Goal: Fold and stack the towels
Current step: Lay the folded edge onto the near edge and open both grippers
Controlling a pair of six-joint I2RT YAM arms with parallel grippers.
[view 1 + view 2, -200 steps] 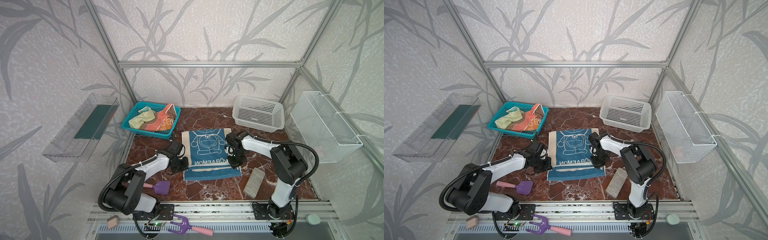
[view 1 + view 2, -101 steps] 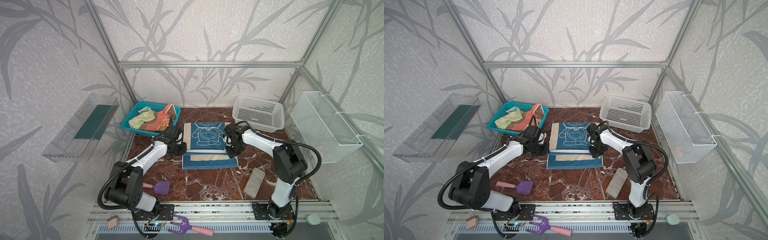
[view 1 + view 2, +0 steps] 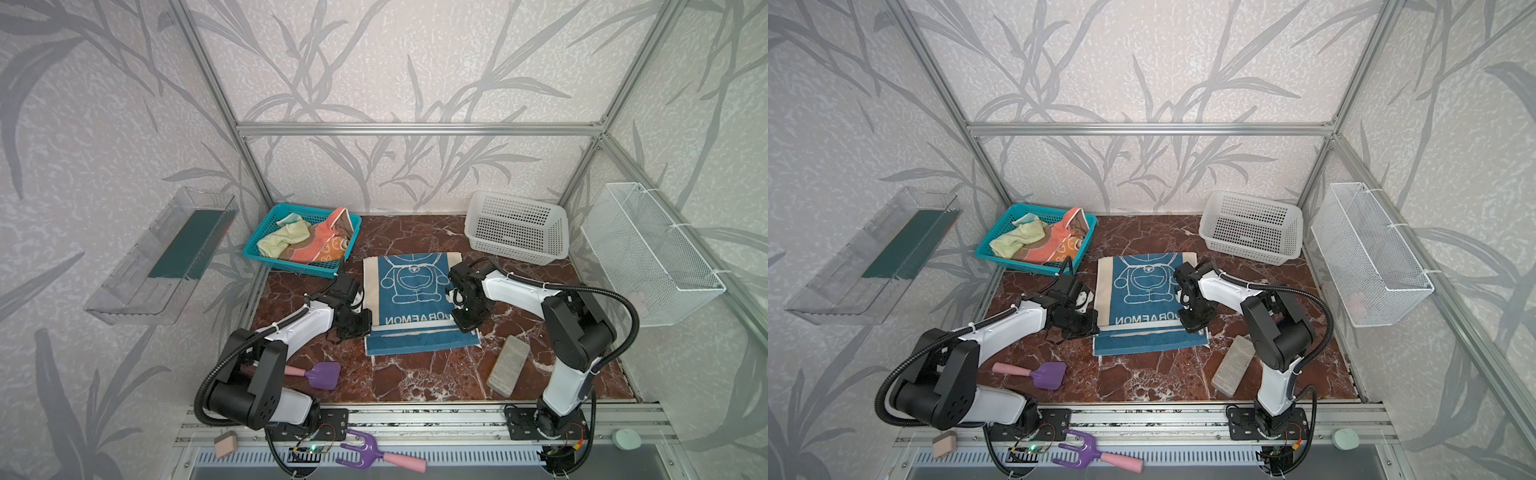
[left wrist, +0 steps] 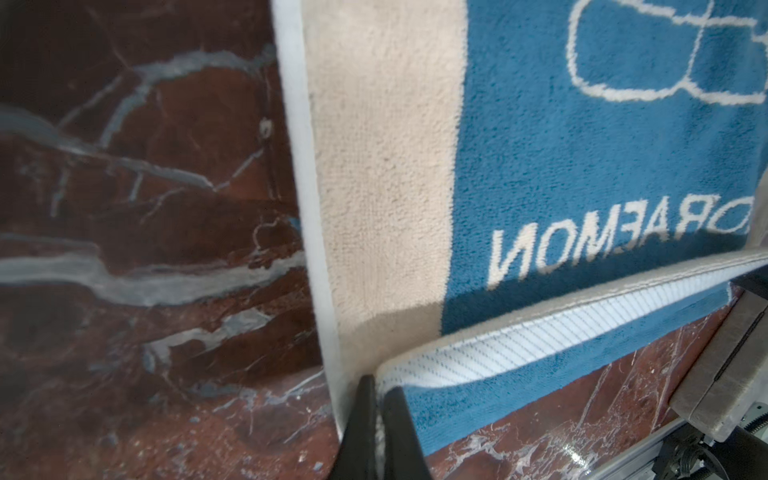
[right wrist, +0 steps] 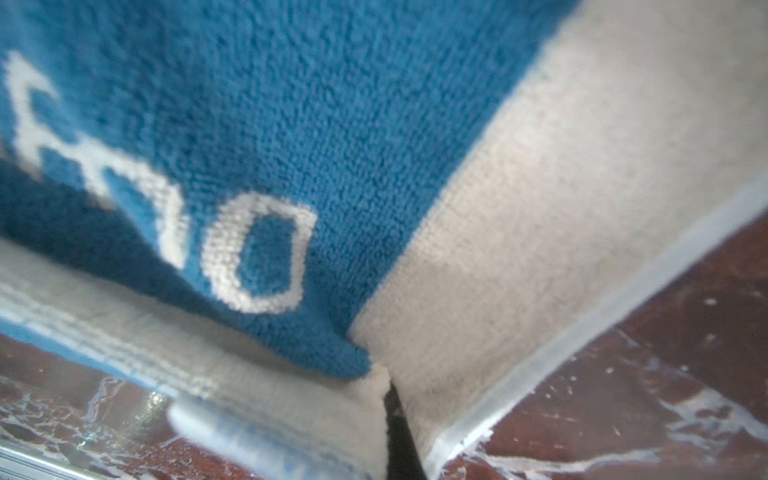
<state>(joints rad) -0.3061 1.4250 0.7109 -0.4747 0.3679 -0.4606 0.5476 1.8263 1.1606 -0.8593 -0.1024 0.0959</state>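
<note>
A: Whereabouts of the blue-and-cream towel (image 3: 411, 286)?

B: Found mid-table on the marble table (image 3: 415, 378), cartoon cat face up, lettering toward the near side.

A: Near edge?

B: Raised into a fold. White hem stretched between the two grippers, with a blue strip lying flat below it on the near side.

A: Left gripper (image 3: 365, 332)?

B: Pressed together on the towel's near left corner. Confirmed in the left wrist view: hem end pinched between two black fingers (image 4: 360, 415).

A: Right gripper (image 3: 464, 328)?

B: Clamped on the near right corner. Only one black finger (image 5: 401, 432) made out in the right wrist view, tight against cream pile; much blurred.

A: Other towels?

B: Logged in the teal basket (image 3: 286, 266) at back left. Pale yellow towel (image 3: 282, 239) crumpled on the left side, salmon-orange cloth (image 3: 320, 249) touching it and draped up the right wall. Unable to tell whether one cloth or two.

A: Anything else on the table?

B: White basket (image 3: 515, 228) at back right, apart from the big towel. Grey block (image 3: 509, 365) at near right, between towel and right arm base. Purple shovel (image 3: 322, 374) at near left, just beside the left arm.
</note>
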